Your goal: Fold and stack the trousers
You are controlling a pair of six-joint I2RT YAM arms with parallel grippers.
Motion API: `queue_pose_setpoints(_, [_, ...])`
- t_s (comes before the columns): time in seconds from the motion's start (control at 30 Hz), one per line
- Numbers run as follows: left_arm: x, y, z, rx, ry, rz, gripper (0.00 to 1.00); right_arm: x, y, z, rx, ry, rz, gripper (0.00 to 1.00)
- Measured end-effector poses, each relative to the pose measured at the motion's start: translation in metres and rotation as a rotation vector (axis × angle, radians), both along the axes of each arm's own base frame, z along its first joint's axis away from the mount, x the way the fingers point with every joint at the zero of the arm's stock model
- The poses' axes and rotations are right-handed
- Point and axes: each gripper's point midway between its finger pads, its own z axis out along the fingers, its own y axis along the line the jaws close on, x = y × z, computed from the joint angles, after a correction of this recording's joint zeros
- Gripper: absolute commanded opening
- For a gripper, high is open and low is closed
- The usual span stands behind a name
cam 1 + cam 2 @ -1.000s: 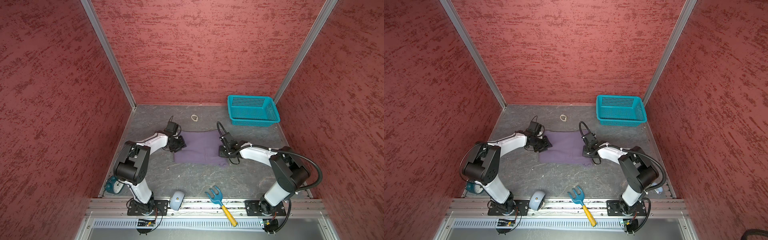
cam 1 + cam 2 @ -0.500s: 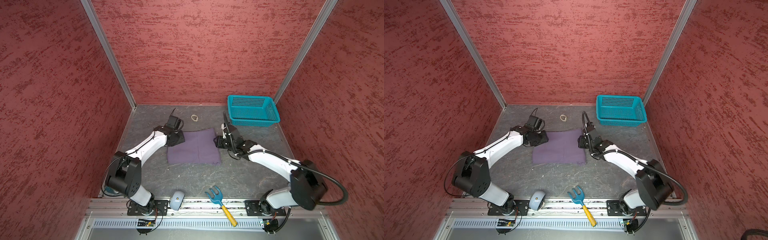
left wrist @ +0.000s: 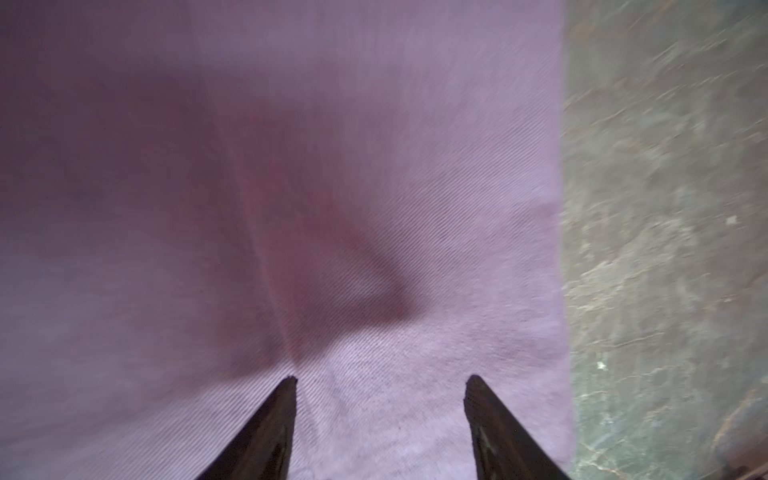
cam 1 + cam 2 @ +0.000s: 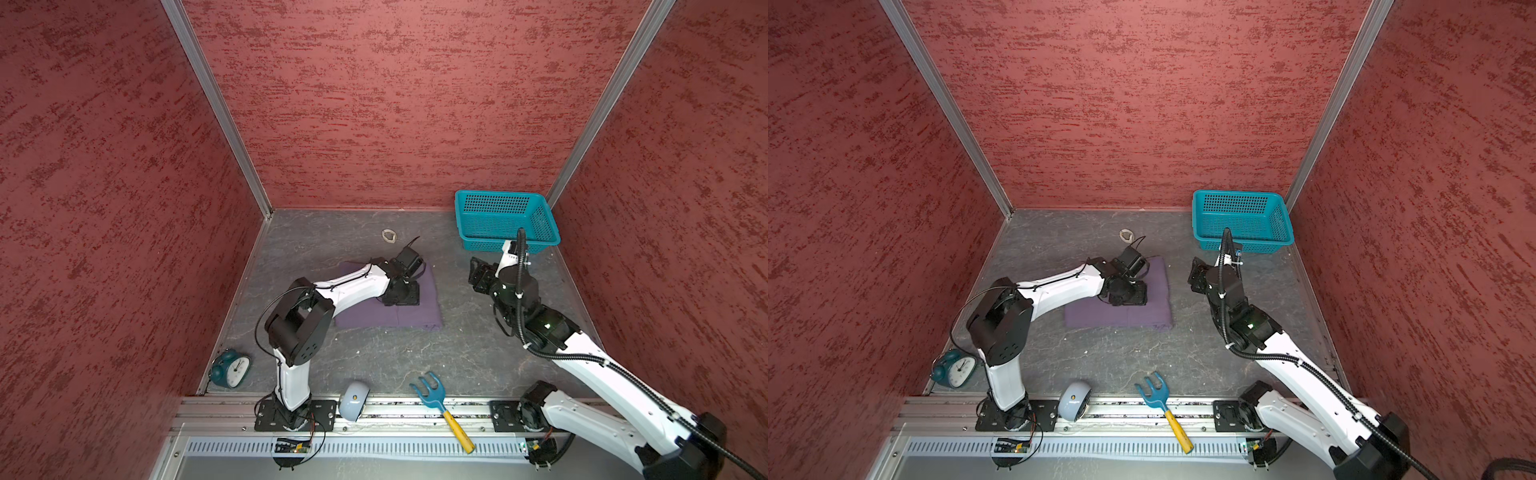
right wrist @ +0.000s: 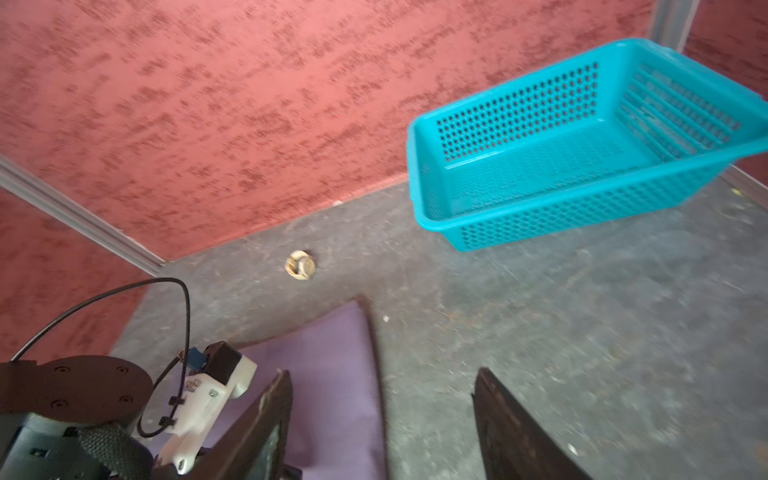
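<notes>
The trousers (image 4: 415,313) are lying folded into a flat rectangle in the middle of the surface (image 4: 374,361), the left tool (image 3: 381,377) hovering over them spread and empty, the right tool (image 5: 384,371) gaping empty beside them, so folding is looking mostly done, with stacking seemingly remaining.

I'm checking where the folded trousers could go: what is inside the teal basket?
Nothing shows inside the teal basket: the right wrist view shows its perforated floor with nothing lying on it. The near wall hides a thin strip of that floor just behind it.
</notes>
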Motion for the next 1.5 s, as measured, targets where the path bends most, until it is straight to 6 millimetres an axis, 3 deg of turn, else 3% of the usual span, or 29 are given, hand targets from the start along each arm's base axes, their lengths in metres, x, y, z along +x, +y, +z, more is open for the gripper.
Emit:
queue_pose_setpoints(0.17, [-0.005,0.004,-0.016,-0.023,0.056,0.032,0.57,-0.007,-0.011,-0.026,-0.022,0.056,-0.039,0.70])
queue_pose_setpoints(0.43, [0.008,0.031,-0.025,-0.104,0.088,0.129,0.54,-0.004,-0.014,-0.026,-0.035,0.059,-0.065,0.70])
queue_pose_setpoints(1.0, [0.042,0.178,-0.022,-0.015,0.041,0.425,0.50,0.000,-0.016,-0.027,-0.047,0.069,-0.093,0.71])
queue_pose_setpoints(1.17, [0.045,0.210,-0.013,0.016,0.023,0.502,0.49,0.005,-0.013,-0.029,-0.054,0.083,-0.094,0.70])
queue_pose_setpoints(1.33, [0.038,0.202,0.005,0.078,-0.024,0.464,0.48,0.007,-0.011,-0.031,-0.057,0.092,-0.088,0.70])
queue_pose_setpoints(1.5, [0.031,0.142,0.035,0.144,-0.132,0.269,0.48,0.009,-0.007,-0.038,-0.065,0.113,-0.077,0.71])
